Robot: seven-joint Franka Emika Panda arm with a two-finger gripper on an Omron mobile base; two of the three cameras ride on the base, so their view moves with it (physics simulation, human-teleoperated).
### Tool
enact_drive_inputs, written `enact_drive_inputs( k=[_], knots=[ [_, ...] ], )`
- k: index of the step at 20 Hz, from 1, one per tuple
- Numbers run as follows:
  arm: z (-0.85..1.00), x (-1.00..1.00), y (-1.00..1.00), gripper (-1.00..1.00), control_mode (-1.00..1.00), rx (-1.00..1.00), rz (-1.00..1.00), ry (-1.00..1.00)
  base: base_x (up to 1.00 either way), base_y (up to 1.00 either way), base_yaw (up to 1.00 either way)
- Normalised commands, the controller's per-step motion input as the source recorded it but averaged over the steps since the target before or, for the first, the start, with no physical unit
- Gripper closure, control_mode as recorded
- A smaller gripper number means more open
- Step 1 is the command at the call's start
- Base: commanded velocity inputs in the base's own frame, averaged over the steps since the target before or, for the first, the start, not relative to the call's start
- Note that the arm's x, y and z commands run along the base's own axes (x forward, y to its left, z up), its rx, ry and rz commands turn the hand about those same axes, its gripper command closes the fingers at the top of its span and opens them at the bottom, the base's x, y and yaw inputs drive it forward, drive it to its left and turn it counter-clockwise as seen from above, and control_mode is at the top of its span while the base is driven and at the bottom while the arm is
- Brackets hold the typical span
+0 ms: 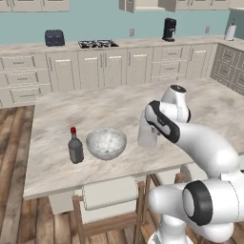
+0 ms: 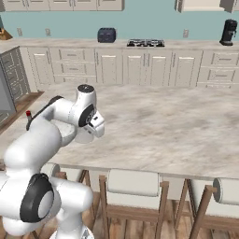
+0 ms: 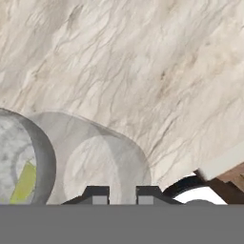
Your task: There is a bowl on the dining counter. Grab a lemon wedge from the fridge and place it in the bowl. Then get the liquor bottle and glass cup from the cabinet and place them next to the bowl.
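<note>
A beige-grey veined dining counter (image 1: pixel 95 107) fills the foreground, with cream wall cabinets (image 1: pixel 114 66) and a teal wall behind. Near its front edge stand the liquor bottle (image 1: pixel 75 147), upright with its red cap on top, and just beside it the bowl (image 1: pixel 106 143) with the lemon wedge (image 3: pixel 24 182) inside. The gripper (image 3: pixel 122 196), pinched on the clear glass cup (image 3: pixel 97 162), holds it beside the bowl, opposite the bottle.
</note>
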Motion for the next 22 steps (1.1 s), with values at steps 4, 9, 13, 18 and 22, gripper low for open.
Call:
enact_drive_inputs(
  k=[4, 9, 13, 18, 22],
  knots=[
    [-0.56, 0.27, 0.0, 1.0, -1.0, 0.0, 0.0, 0.0, 0.0, 0.0, 0.0],
    [-0.36, 0.3, 0.0, 1.0, -1.0, 0.0, 0.0, 0.0, 0.0, 0.0, 0.0],
    [-0.3, 0.42, 0.02, 1.0, -1.0, 0.0, 0.0, 0.0, 0.0, 0.0, 0.0],
    [-0.32, 0.55, 0.11, 1.0, -1.0, 0.0, 0.0, 0.0, 0.0, 0.0, 0.0],
    [-0.23, 0.59, 0.22, 1.0, -1.0, 0.0, 0.0, 0.0, 0.0, 0.0, 0.0]
  ],
)
